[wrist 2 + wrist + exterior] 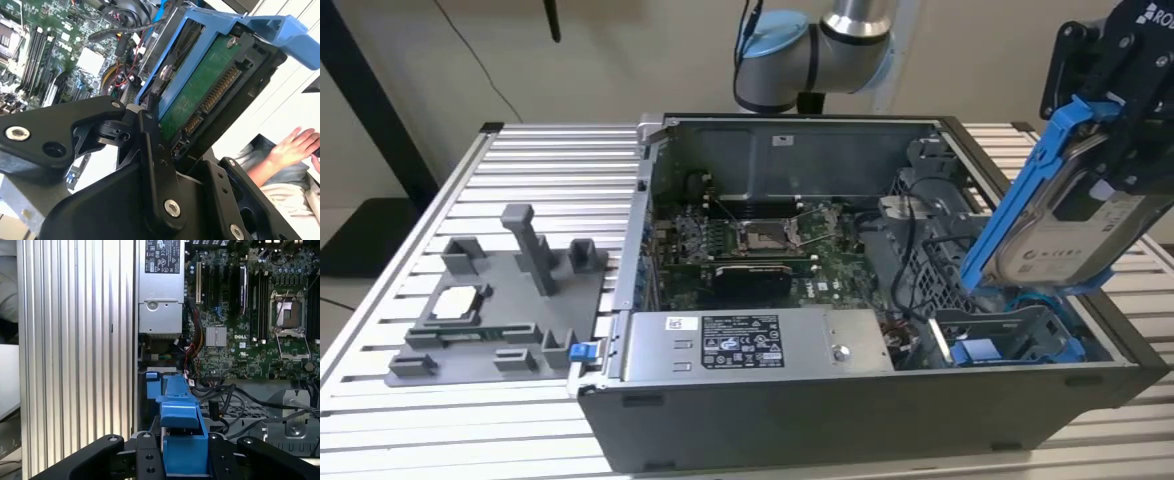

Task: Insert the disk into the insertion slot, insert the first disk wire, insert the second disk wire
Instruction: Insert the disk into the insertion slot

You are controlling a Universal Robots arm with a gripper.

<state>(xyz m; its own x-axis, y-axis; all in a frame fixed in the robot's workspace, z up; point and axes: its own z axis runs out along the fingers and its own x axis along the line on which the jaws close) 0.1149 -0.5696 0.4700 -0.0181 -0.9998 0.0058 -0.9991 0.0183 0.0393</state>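
In the exterior view my gripper (1110,165) is shut on the disk (1058,238), a silver drive with a white label in a bright blue frame. The disk hangs steeply tilted, its lower end just above the insertion slot (1014,338), a grey bay with blue rails at the case's near corner on the exterior view's right. The second wrist view shows the disk's green circuit board (200,95) and connector between my black fingers (150,135). In the first wrist view the blue frame (182,440) sits between the fingers, with the slot's blue rail (153,385) beyond. Dark cables (907,290) lie beside the slot; which are the disk wires I cannot tell.
The open grey computer case (854,400) lies on a slatted metal table (547,160). Inside are the motherboard with its CPU socket (761,235) and a labelled power-supply box (740,345). A grey fixture with parts (500,300) stands at the exterior view's left. A person's hand (295,145) is nearby.
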